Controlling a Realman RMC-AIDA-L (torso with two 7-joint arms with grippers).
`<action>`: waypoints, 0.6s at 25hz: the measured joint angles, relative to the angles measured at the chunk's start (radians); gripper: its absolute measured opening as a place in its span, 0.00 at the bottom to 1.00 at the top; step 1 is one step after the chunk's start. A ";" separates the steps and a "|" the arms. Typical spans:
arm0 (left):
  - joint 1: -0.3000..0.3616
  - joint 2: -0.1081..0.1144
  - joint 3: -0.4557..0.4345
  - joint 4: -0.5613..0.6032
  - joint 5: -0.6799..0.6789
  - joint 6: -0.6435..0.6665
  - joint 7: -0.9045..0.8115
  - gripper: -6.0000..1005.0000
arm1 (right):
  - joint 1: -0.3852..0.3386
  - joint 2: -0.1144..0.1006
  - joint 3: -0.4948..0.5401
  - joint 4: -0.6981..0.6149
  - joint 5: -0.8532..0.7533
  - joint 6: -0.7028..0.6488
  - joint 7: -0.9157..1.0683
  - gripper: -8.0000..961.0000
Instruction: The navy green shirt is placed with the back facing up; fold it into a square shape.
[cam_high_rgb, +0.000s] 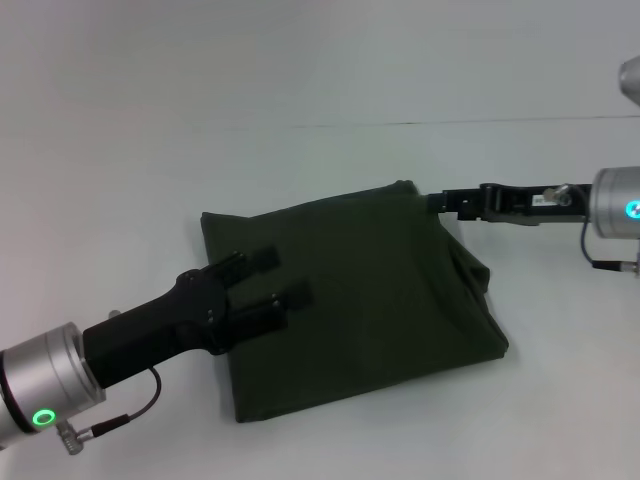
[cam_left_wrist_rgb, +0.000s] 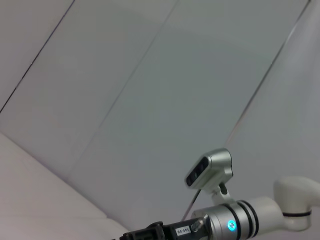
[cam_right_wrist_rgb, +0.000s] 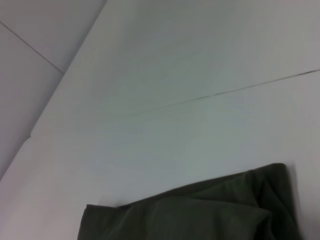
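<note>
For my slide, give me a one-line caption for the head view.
Left pincer open over the folded navy green shirt; right pincer at its far right corner, on a white table.

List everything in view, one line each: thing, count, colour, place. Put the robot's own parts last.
navy green shirt: one, dark olive green, lying folded into a rough square at the middle of the table, plain side up.
table: one, white, under the shirt, with a thin dark seam line running across its far part.
left claw: one, black fingers on a silver arm, over the shirt's left part, fingers apart.
right claw: one, black on a silver arm, reaching in from the right to the shirt's far right corner; whether it grips the cloth cannot be told.
</note>
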 joint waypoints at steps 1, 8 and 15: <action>0.001 0.000 0.001 0.003 0.001 -0.005 0.008 0.91 | 0.004 0.008 0.000 0.001 0.001 0.011 0.001 0.72; 0.005 0.002 0.002 0.019 0.003 -0.033 0.016 0.91 | 0.031 0.049 0.000 0.034 0.006 0.108 -0.004 0.72; 0.006 0.002 0.002 0.022 0.005 -0.050 0.018 0.91 | 0.050 0.083 0.004 0.041 0.011 0.184 -0.026 0.71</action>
